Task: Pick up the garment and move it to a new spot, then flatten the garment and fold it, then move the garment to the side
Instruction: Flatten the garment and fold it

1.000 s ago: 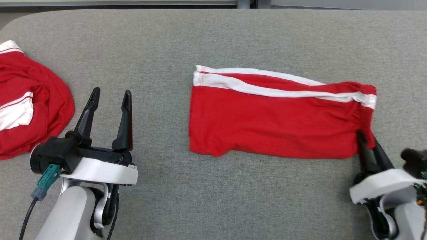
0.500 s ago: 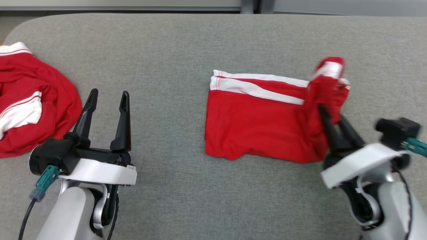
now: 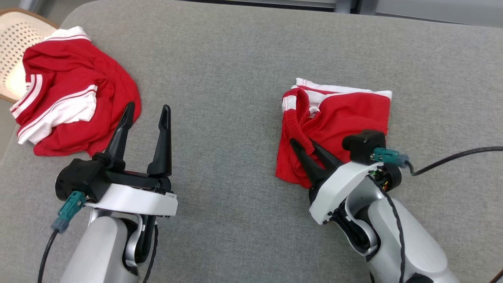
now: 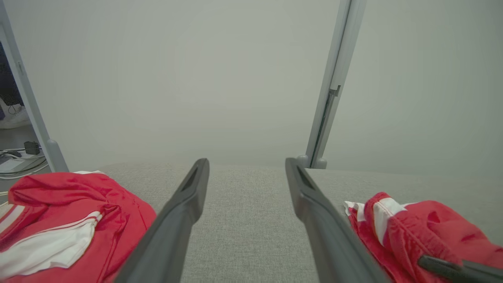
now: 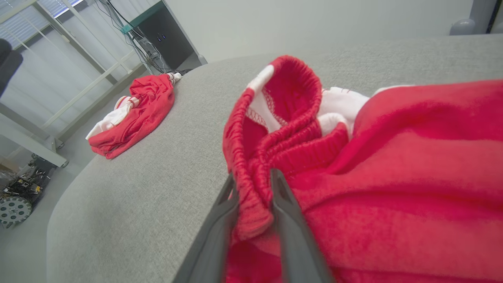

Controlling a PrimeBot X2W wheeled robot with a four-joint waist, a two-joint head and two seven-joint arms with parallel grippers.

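The folded red cloth shorts with white stripes [image 3: 347,114] lie on the grey table [image 3: 235,70]. The right tool [image 3: 303,142] pinches their stretchy edge at the near left side. The left tool [image 3: 148,106] is wide, well apart.

The right tool [image 3: 303,142] hides part of the garment [image 3: 347,114], and the wicker chair [image 3: 13,33] is cut off at left.

Crumpled red-and-white cloth [image 3: 74,98] on grey padded surface [image 3: 220,78]
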